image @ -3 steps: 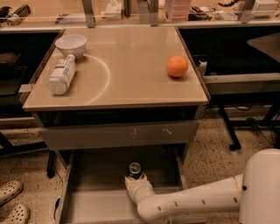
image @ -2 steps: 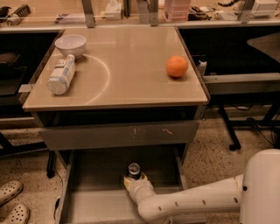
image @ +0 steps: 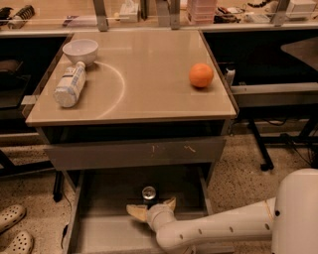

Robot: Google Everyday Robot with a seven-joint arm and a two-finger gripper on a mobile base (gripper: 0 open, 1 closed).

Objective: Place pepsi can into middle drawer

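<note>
Lower centre: can point(image: 148, 192) upright on drawer point(image: 107, 234) floor; gripper point(image: 151, 204) just below it in frame, fingers spread wide, holding nothing.

Beige-topped table point(image: 149, 94) on speckled terrazzo floor point(image: 238, 168), under warm light. Black-framed benches point(image: 271, 89) on 2 sides; cluttered counter point(image: 59, 15) behind; 2 pale clogs point(image: 12, 230) lower left. Gripper point(image: 151, 205) low inside the middle drawer point(image: 109, 198).

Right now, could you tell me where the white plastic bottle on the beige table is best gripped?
Grip the white plastic bottle mid-body from above: it lies on its side, cap toward the white bowl. The gripper sits in the grey metal drawer.
</note>
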